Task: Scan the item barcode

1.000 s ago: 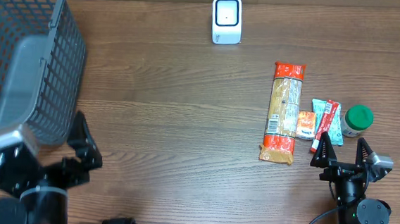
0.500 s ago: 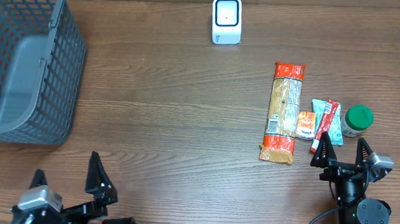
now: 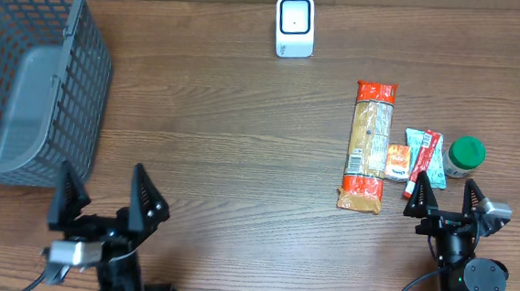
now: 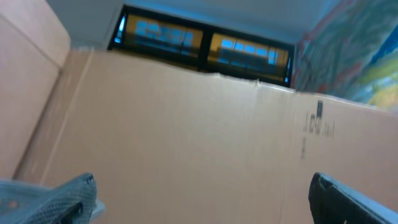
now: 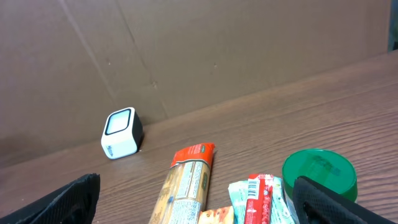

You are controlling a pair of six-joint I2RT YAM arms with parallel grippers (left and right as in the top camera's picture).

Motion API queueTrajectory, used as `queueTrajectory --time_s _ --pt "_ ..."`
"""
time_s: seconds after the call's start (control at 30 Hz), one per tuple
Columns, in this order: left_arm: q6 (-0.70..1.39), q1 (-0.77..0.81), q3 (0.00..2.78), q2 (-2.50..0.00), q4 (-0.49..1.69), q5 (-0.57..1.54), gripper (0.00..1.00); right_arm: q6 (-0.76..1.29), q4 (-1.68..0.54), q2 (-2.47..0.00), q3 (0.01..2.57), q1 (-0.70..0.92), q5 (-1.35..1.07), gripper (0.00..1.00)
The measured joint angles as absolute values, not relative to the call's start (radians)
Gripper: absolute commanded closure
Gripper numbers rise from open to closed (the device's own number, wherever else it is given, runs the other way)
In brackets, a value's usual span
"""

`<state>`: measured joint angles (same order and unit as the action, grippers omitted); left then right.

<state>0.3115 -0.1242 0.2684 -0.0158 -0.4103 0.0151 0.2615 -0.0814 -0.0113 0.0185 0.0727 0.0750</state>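
Left gripper (image 3: 102,176) and right gripper (image 3: 444,197) stand spread, empty. The right should pinch the pasta packet (image 3: 369,146) mid-length, barcode uncovered, facing the scanner (image 3: 295,26)

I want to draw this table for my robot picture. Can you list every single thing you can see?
basket: one, grey, far left
scanner: one, white, back middle
pasta packet: one, tan with orange-red ends, right side
small packet: one, orange, right beside the pasta packet
wrapper: one, teal, right of the small packet
stick pack: one, red, lying over the wrapper
jar: one, green lid, furthest right
table: one, brown wood, under everything
left pincer: one, black, open, front left
right pincer: one, black, open, front right, just in front of the wrapper and jar
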Motion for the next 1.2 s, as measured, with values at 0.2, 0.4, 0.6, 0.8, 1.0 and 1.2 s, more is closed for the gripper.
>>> queueTrajectory --time_s 0.2,0.4,0.6,0.8,1.0,1.2 --pt "0.313 -0.124 0.092 -0.016 -0.419 0.027 0.00 0.261 -0.081 -0.011 0.019 0.073 0.075 0.00" --pt "0.313 -0.124 0.010 -0.016 -0.253 0.028 0.00 0.261 -0.081 -0.011 0.019 0.073 0.075 0.00" --pt "0.312 -0.124 0.009 -0.015 -0.002 0.012 0.00 0.261 -0.081 -0.011 0.019 0.073 0.075 0.00" --pt "0.236 -0.121 0.008 -0.014 0.077 -0.005 0.00 0.261 -0.082 -0.011 0.019 0.073 0.075 0.00" --pt "0.171 -0.118 0.008 -0.014 0.077 -0.004 0.00 0.261 -0.081 -0.011 0.019 0.073 0.075 0.00" --pt "0.152 -0.118 0.008 -0.014 0.077 -0.004 0.00 0.261 -0.081 -0.011 0.019 0.073 0.075 0.00"
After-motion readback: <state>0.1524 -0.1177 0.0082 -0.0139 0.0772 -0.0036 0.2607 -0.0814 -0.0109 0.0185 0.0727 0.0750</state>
